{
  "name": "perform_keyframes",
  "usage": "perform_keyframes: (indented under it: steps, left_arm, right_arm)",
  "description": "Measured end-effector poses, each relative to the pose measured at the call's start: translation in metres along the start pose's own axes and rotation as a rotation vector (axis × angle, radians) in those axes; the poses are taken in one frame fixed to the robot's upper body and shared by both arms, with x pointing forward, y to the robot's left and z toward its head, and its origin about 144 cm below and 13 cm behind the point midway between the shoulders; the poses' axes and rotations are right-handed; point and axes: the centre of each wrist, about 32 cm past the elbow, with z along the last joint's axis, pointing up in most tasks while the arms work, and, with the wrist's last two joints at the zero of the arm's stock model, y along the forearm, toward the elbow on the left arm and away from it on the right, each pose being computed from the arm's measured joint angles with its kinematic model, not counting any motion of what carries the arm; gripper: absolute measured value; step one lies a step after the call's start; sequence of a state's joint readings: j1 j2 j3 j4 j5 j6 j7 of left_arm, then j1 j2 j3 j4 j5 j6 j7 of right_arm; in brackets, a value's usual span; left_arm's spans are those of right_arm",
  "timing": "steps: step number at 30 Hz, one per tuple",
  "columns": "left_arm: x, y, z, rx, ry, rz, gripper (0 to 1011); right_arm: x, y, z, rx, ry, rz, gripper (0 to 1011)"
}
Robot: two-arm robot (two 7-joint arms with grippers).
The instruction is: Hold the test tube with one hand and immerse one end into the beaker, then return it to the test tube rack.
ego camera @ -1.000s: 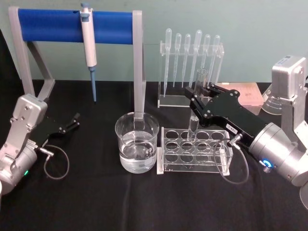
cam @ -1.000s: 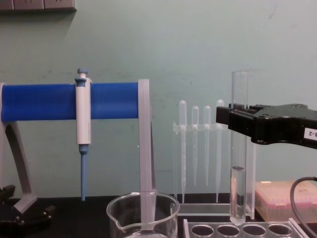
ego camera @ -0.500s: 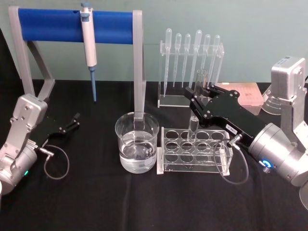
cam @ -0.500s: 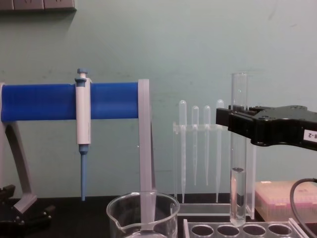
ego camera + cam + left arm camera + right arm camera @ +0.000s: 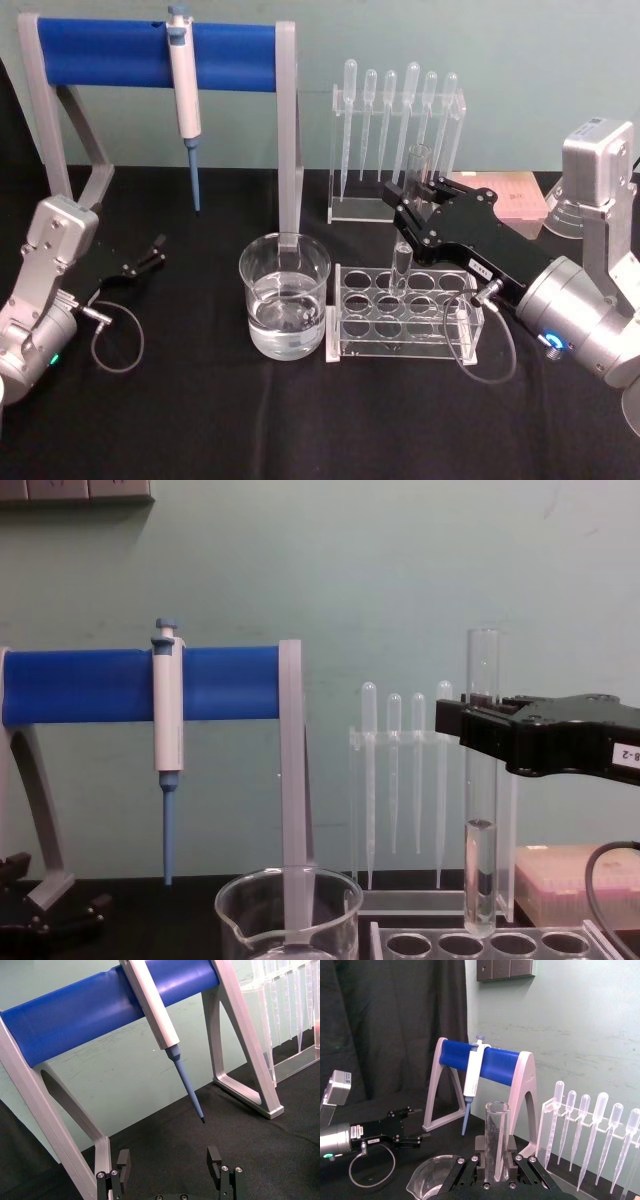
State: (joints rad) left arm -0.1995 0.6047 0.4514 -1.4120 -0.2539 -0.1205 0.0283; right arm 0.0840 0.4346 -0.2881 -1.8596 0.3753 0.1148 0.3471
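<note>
Right gripper (image 5: pixel 408 196): clamped on the test tube (image 5: pixel 481 810), which it holds upright; the tube's rounded end sits at the top of the rack (image 5: pixel 405 318); the beaker (image 5: pixel 285 300) stands just beside the rack. Left gripper (image 5: pixel 170 1160): fingers apart, holding nothing; parked well apart on the left.

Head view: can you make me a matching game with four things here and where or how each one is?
1 test tube
2 beaker
3 pipettor
4 left gripper

a hangs on the blue bar
b open, idle on the left
c part full of clear liquid, left of the rack
d upright in the right gripper, over the rack

Pairs: 1-d, 2-c, 3-a, 4-b
</note>
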Motion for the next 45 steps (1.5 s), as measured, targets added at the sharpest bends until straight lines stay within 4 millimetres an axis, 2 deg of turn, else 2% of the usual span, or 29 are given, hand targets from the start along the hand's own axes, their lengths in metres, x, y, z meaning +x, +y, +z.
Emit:
perform_keyframes:
  steps: [45]
  left_arm:
    - [0.0,0.0,0.0,0.0,0.0,0.0,1000]
  right_arm:
    - [0.0,0.0,0.0,0.0,0.0,0.0,229]
